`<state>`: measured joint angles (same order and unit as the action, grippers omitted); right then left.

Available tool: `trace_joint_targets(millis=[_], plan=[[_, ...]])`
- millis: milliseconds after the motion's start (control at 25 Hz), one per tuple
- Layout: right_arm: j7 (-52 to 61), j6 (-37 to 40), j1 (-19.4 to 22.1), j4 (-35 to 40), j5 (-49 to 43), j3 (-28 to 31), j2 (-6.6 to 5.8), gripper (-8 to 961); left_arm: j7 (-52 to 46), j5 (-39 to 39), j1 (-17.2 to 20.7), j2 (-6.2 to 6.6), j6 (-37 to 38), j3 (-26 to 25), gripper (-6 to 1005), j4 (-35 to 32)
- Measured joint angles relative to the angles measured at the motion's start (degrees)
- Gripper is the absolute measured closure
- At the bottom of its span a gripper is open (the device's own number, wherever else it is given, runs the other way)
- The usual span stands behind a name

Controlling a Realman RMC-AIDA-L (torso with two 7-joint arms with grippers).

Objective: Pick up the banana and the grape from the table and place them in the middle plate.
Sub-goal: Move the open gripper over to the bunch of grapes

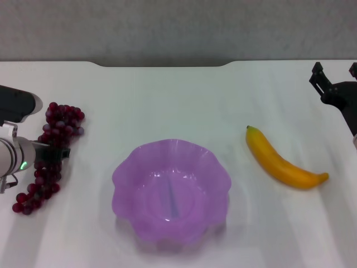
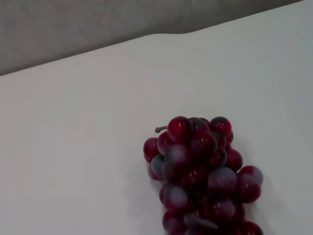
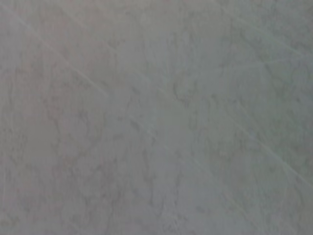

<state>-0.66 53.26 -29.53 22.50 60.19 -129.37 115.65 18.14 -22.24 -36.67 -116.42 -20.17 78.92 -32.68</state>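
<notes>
The grape [image 1: 51, 153] is a long dark red bunch lying on the table [image 1: 167, 100] at the left; its upper end shows in the lower middle of the left wrist view as grape [image 2: 200, 171]. My left gripper [image 1: 56, 151] sits over the middle of the bunch, reaching in from the left edge. In the centre stands the middle plate [image 1: 120, 174], purple with a wavy rim and nothing in it. The yellow banana [image 1: 284, 163] lies right of the plate. Up at the far right my right gripper [image 1: 336, 72] hangs open, behind and above the banana and apart from it.
A grey wall runs behind the table's far edge [image 1: 167, 64], which has a shallow notch in its middle. The right wrist view shows only a mottled grey surface [image 3: 156, 117].
</notes>
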Motion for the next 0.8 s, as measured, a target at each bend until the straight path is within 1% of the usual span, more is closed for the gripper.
trace_joint_targets(millis=[200,400,640,800], plan=[[0.0,0.0,0.0,0.0,0.0,0.0,0.01,70,-0.1,-0.4,-0.3,-0.02,-0.7,0.0,303,0.1],[0.0,0.0,0.0,-0.1,0.1,0.0,0.01,71,-0.1,-0.3,-0.5,-0.04,-1.0,0.1,542,0.1],[0.0,0.0,0.0,0.0,0.0,0.0,0.01,71,-0.2,-0.3,-0.5,-0.04,-1.0,0.0,600,0.1],[0.0,0.0,0.0,0.0,-0.1,0.0,0.01,71,-0.2,-0.3,-0.5,-0.04,-0.9,0.0,601,0.1]])
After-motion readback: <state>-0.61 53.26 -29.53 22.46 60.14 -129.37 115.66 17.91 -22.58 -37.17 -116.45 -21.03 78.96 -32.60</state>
